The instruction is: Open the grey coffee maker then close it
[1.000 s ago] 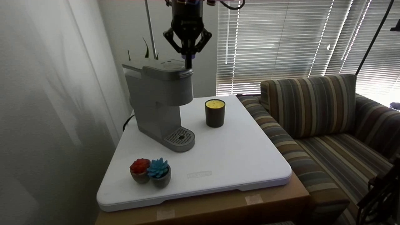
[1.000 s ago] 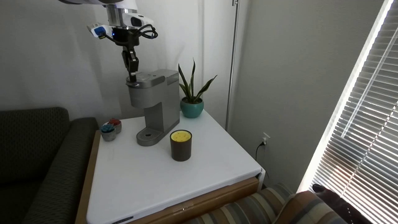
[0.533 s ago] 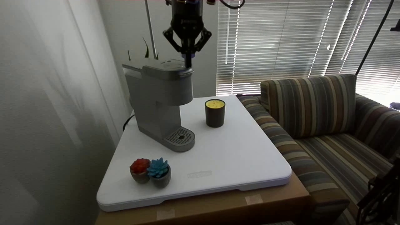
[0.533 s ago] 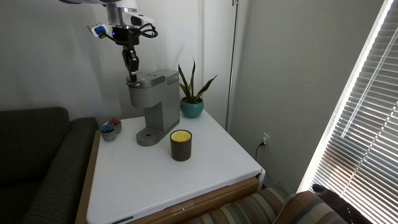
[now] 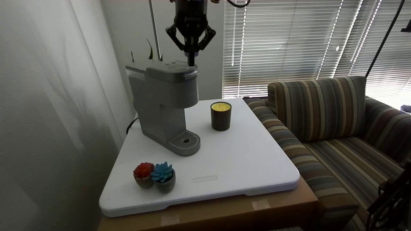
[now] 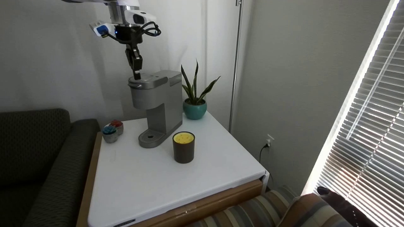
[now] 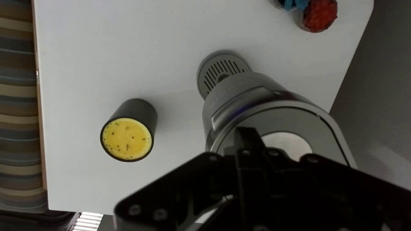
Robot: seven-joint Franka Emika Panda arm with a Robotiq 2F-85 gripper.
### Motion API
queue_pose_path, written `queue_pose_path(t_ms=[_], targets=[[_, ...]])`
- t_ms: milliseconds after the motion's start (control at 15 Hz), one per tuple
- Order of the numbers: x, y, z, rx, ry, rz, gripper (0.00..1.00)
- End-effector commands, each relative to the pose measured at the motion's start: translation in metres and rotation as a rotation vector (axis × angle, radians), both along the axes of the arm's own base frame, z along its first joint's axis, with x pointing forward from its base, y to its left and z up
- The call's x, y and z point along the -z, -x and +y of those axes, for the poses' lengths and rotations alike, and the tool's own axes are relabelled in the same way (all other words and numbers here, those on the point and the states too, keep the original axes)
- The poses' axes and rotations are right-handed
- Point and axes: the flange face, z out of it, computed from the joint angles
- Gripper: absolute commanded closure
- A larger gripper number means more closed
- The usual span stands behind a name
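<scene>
The grey coffee maker (image 5: 157, 106) stands upright on the white table, and it also shows in an exterior view (image 6: 172, 104). Its rounded top lid lies flat and closed. My gripper (image 5: 191, 64) points straight down over the lid's front part, with its fingers shut together and nothing seen between them. In an exterior view the fingertips (image 6: 137, 77) are at or just above the lid top; I cannot tell whether they touch. In the wrist view the fingertips (image 7: 247, 131) cover part of the lid (image 7: 295, 117), behind the front handle lip (image 7: 240, 104).
A dark candle cup with yellow wax (image 5: 221, 117) stands beside the machine. Two small succulent pots (image 5: 163, 181) are near the table edge (image 5: 205, 195). A teal-potted plant (image 6: 194, 108) stands behind the machine. A wall and a striped armchair (image 5: 318, 112) flank the table.
The gripper has risen slightly from the lid's front lip and shifted a little back over the lid. The fingers stay shut. The coffee maker and lid have not moved.
</scene>
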Motion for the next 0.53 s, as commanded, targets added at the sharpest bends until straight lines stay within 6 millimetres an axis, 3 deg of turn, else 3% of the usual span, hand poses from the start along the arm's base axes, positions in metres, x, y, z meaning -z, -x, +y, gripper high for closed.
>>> queue_pose_path(t_ms=[0, 467], targets=[[-0.0092, 0.0112, -0.0069, 0.023, 0.018, 0.018, 1.0], [-0.013, 0.017, -0.0074, 0.045, 0.015, 0.04, 1.0]])
